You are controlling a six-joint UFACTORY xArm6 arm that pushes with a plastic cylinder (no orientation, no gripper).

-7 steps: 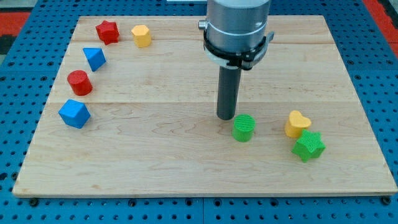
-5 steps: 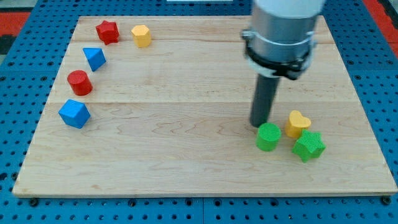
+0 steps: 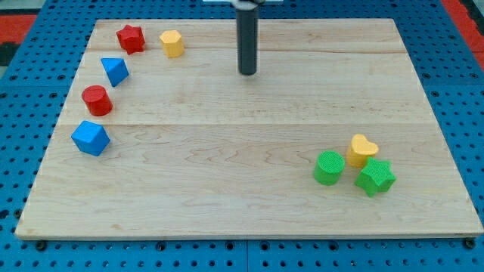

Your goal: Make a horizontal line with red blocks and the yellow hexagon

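Observation:
A red star block (image 3: 131, 38) sits at the board's top left, with the yellow hexagon (image 3: 172, 43) just to its right. A red cylinder (image 3: 97, 100) lies lower on the left side. My tip (image 3: 248, 72) is in the upper middle of the board, well to the right of the yellow hexagon and touching no block.
A blue block (image 3: 115, 71) lies between the red star and the red cylinder; another blue block (image 3: 91, 138) is below the cylinder. At the lower right a green cylinder (image 3: 329, 167), a yellow heart (image 3: 362, 150) and a green star (image 3: 376, 177) are clustered.
My tip pushed the green cylinder right, next to the yellow heart and green star, then moved away up and left to the upper middle.

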